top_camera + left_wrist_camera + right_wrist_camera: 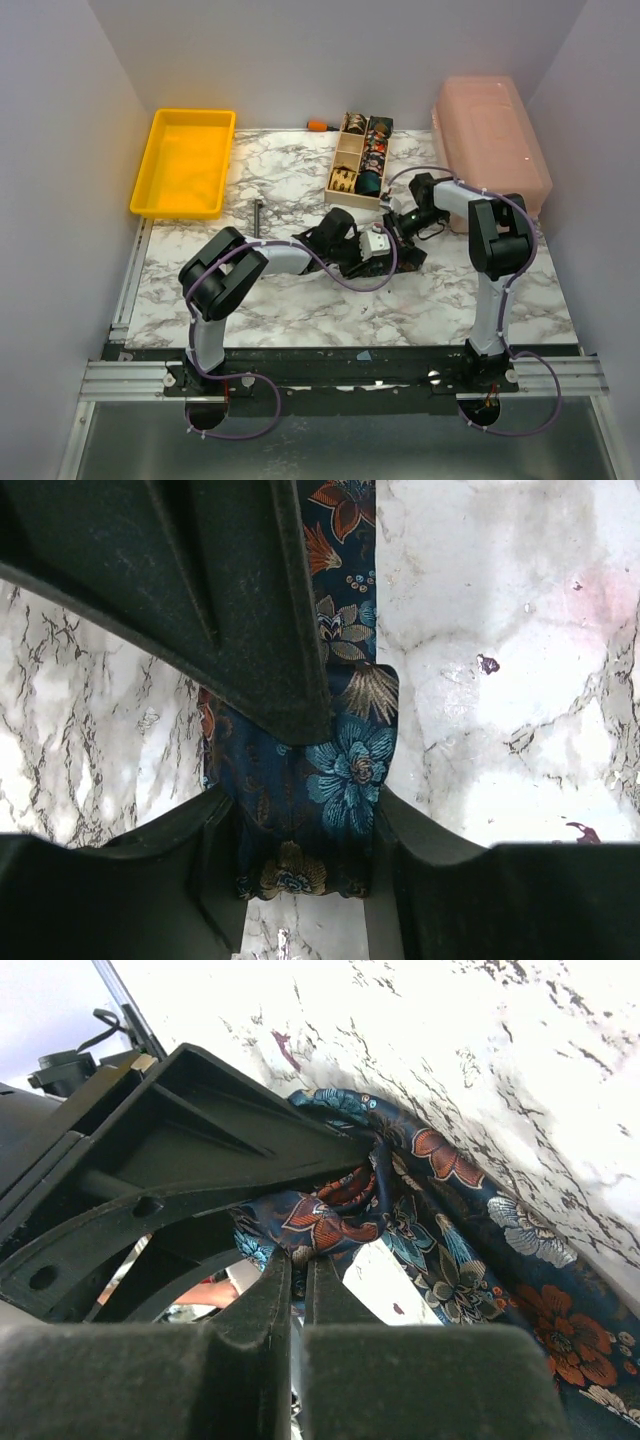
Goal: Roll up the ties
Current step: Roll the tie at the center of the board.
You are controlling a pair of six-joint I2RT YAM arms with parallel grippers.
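Observation:
A dark floral tie point(408, 258) lies bunched on the marble table, right of centre. In the left wrist view my left gripper point(305, 825) is partly open across the width of the floral tie point(350, 770), with a finger at each edge. In the right wrist view my right gripper point(298, 1260) is pinched shut on a fold of the same tie point(450, 1260). The rest of the tie trails away over the table. In the top view the left gripper point(372, 252) and the right gripper point(398, 228) meet over the tie, nearly touching.
A wooden compartment box point(348, 152) holding coiled ties stands just behind the grippers. A pink lidded bin point(490, 140) is at the back right and a yellow tray point(185, 160) at the back left. A dark T-shaped tool point(258, 215) and an orange-handled screwdriver point(320, 125) lie on the table.

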